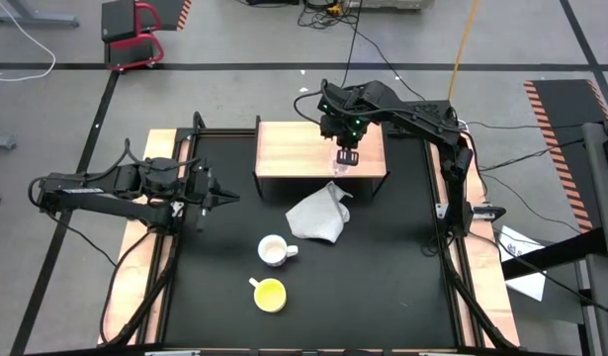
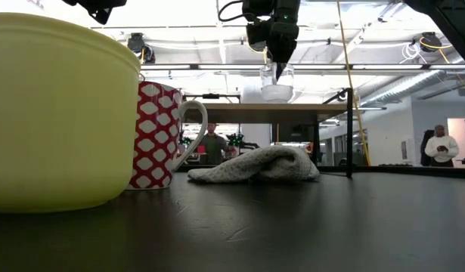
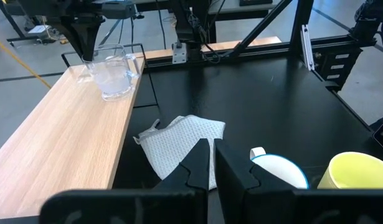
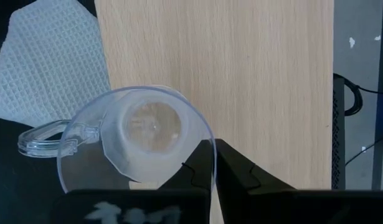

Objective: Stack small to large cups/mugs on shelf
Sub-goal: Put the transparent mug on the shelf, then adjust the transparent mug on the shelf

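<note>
The tiny clear glass cup (image 2: 277,85) hangs upright under my right gripper (image 2: 278,72), just over the right part of the light-wood shelf (image 1: 294,148) at the table's far side. It also shows in the left wrist view (image 3: 113,76). The white patterned mug (image 1: 274,250) and the yellow cup (image 1: 269,294) stand on their bases on the black tabletop near the front. A grey-white cloth (image 1: 318,216) lies in front of the shelf. My left gripper (image 1: 224,196) is shut and empty at the table's left. My right gripper pinches the glass cup's rim (image 4: 202,144) on the side opposite the handle (image 4: 45,138), one finger inside the cup and one outside. The fingers come from above, pointing down. The cup hangs upright, its base at the shelf top; I cannot tell whether it touches.
The shelf's left half (image 3: 54,149) is bare wood. The cloth (image 4: 51,62) lies close to the shelf's near edge. People stand in the room beyond the table (image 2: 441,143).
</note>
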You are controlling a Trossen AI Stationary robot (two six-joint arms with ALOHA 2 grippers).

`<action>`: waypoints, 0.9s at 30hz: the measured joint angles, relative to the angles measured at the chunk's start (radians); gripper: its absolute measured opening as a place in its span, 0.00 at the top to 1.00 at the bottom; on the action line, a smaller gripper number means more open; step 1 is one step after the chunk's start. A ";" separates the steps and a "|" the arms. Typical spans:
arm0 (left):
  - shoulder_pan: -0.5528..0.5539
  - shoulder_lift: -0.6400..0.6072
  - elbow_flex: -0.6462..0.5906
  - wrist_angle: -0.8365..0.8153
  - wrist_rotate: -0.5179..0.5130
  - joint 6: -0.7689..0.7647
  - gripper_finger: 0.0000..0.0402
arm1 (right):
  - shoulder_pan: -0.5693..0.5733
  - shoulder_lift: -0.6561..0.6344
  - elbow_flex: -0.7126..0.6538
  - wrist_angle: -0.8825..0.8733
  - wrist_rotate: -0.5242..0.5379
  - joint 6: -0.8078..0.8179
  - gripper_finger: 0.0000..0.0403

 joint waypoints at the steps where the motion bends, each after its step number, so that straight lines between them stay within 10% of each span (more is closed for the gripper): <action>1: 0.000 0.000 0.000 0.000 0.000 0.000 0.94 | 0.000 0.000 0.000 0.002 0.000 0.000 0.99; 27: 0.000 0.000 0.000 -0.010 0.001 -0.015 0.94 | -0.001 0.001 -0.001 0.027 -0.001 0.013 0.79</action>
